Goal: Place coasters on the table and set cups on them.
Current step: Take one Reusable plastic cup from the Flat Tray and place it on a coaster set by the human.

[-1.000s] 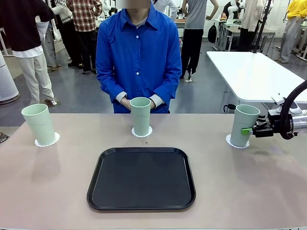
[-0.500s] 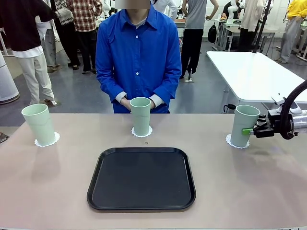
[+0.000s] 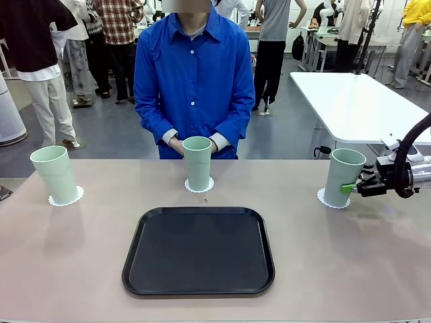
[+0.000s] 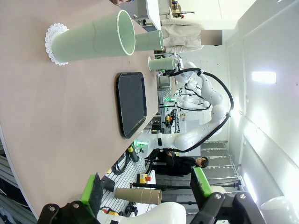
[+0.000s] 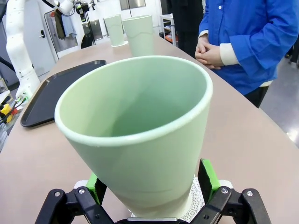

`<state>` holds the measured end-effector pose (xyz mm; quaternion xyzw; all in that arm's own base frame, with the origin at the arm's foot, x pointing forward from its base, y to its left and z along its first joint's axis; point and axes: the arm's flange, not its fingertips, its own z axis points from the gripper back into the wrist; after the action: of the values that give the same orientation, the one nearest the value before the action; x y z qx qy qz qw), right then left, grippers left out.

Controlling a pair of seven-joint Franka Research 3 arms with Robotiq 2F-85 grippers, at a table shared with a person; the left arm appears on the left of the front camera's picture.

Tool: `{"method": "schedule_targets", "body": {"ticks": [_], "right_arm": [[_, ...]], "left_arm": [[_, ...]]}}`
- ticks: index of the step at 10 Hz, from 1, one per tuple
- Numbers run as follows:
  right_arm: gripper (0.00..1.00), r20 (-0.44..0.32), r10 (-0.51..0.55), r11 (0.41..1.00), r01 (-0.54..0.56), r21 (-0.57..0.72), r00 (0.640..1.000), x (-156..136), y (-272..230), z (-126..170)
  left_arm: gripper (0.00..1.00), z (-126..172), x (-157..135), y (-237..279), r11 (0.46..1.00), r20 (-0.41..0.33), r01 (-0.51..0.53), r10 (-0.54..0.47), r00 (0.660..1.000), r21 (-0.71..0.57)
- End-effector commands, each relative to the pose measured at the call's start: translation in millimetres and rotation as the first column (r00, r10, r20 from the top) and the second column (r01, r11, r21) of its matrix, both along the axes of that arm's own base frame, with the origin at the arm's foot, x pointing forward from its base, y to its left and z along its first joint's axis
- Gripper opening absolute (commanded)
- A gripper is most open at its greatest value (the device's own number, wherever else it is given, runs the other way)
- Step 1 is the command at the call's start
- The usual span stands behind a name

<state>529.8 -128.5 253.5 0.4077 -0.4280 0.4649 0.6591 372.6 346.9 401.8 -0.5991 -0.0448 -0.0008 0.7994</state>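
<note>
- Front view: three cups stand upright on the bench [image 3: 81,256], each on its own coaster, spread in a row so that the black tray [image 3: 199,250] in the middle stays free. From the tray, the left cup [image 3: 54,174] on its coaster [image 3: 67,197] is at ten o'clock, the middle cup [image 3: 197,163] on its coaster [image 3: 200,186] at twelve, just before the person's clasped hands [image 3: 180,144], and the right cup [image 3: 343,176] on its coaster [image 3: 331,198] at two. The right claw [image 3: 353,186] sits at the right cup's three o'clock side, low on its wall; by my reading this cup is placed and the grip is being given up.
- Left wrist view: the left claw [image 4: 145,192] is spread wide and empty, well apart from the cup [image 4: 96,39] and coaster [image 4: 51,43] seen sideways beyond it; it looks parked.
- Right wrist view: the cup [image 5: 138,135] stands between the green pads [image 5: 207,179]. They flank its lower wall with a sliver of space, so the claw is spread, not pinching. The coaster's edge [image 5: 198,203] peeks beneath the base.
</note>
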Motion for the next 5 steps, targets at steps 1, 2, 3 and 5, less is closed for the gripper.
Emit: {"method": "schedule_targets", "body": {"ticks": [1, 2, 3, 5], "right_arm": [[1.0, -0.002, 0.013, 1.0, -0.013, -0.02, 1.0, 5, -9, -2], [1.0, -0.007, 0.007, 1.0, -0.007, -0.026, 1.0, 6, -11, -4], [1.0, -0.01, 0.001, 1.0, -0.002, -0.028, 1.0, 6, -14, -6], [1.0, -0.014, -0.009, 0.999, 0.008, -0.035, 1.0, 5, -19, -7]], "left_arm": [[1.0, 1, -2, -1, 1.0, -0.002, -0.01, 0.01, 1.0, 0.01], [1.0, 1, -2, -1, 1.0, -0.002, -0.01, 0.01, 1.0, 0.01], [1.0, 1, -2, -1, 1.0, -0.002, -0.01, 0.01, 1.0, 0.01], [1.0, 1, -2, -1, 1.0, -0.002, -0.01, 0.01, 1.0, 0.01]]}}
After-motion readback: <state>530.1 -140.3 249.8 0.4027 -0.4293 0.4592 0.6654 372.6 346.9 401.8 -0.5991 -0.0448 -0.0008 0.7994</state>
